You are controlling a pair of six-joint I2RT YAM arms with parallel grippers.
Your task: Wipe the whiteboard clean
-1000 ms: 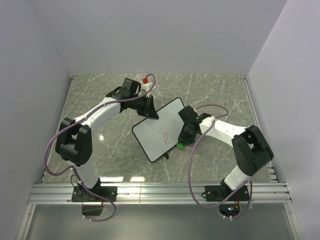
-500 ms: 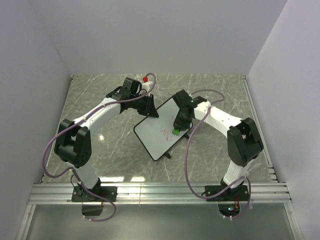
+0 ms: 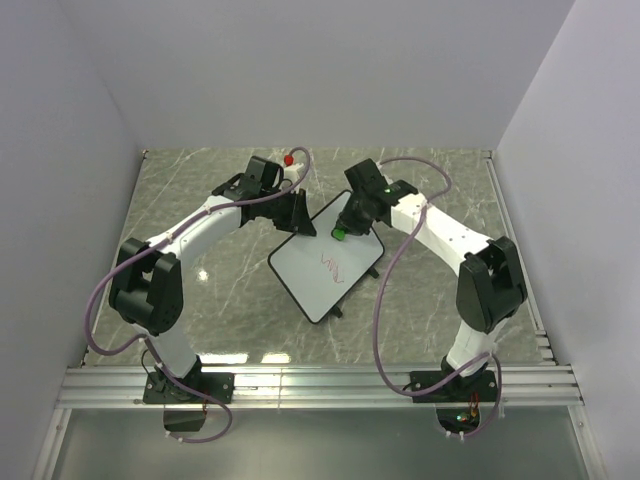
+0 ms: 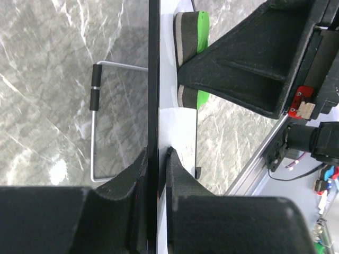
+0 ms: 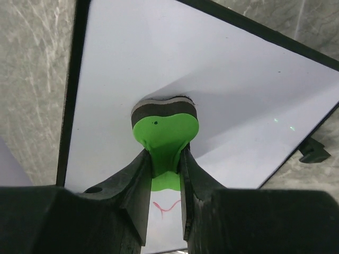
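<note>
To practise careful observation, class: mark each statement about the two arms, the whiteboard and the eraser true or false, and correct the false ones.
1. The right gripper holds the green eraser against the whiteboard. True.
2. The left gripper is open and clear of the board. False: it is shut on the board's edge.
3. The whiteboard bears red scribbles. True.
4. The eraser sits at the board's corner nearest the arm bases. False: it is near the board's far end.
</note>
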